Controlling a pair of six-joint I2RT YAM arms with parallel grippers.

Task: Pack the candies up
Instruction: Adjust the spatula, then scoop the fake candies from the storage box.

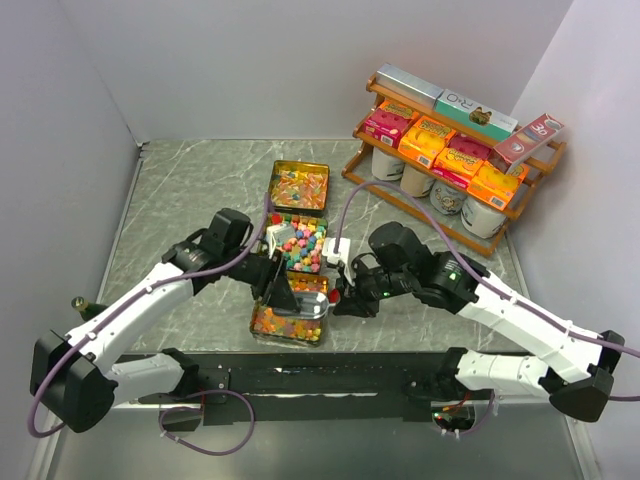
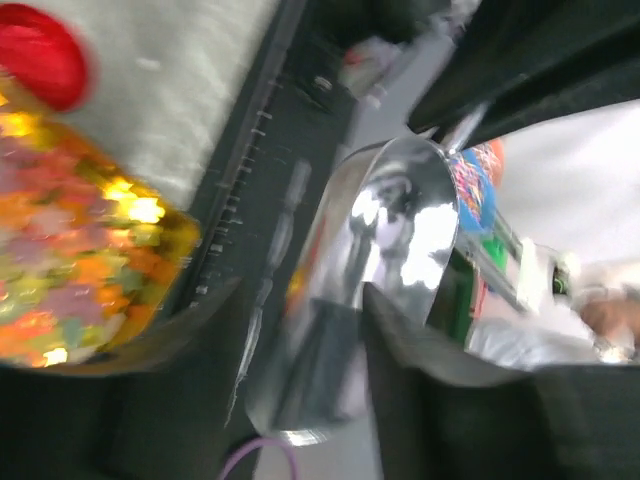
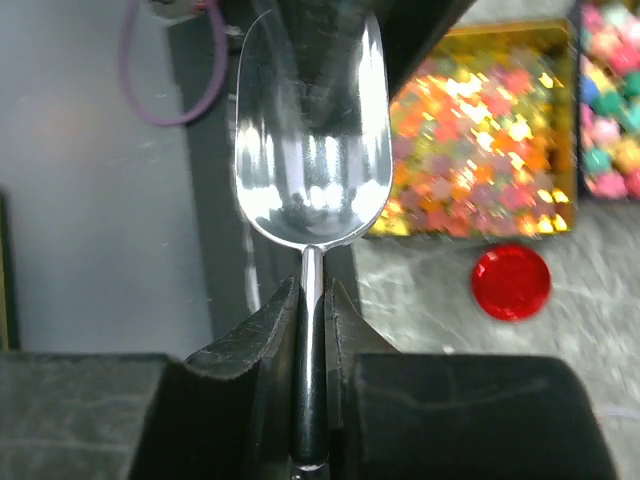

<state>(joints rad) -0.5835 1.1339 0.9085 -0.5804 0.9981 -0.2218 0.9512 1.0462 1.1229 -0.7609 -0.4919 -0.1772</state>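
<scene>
Candies fill three open tins in a row: the far tin [image 1: 300, 186], the middle one [image 1: 300, 242] and the near gold one [image 1: 288, 323]. A shiny metal scoop [image 1: 311, 299] hangs over the near tin between both grippers. My right gripper [image 3: 312, 300] is shut on the scoop's handle, with the empty bowl [image 3: 312, 150] pointing away from it. My left gripper [image 2: 300, 300] stands open, its blurred fingers on either side of the scoop's bowl [image 2: 390, 240]. Star-shaped candies [image 3: 480, 150] lie beside the scoop, and more candies [image 2: 60, 260] show in the left wrist view.
A red round lid [image 3: 511, 282] lies on the table near the gold tin. A wooden shelf [image 1: 450, 150] with orange and pink boxes and white tubs stands at the back right. A black rail [image 1: 330, 378] runs along the near edge.
</scene>
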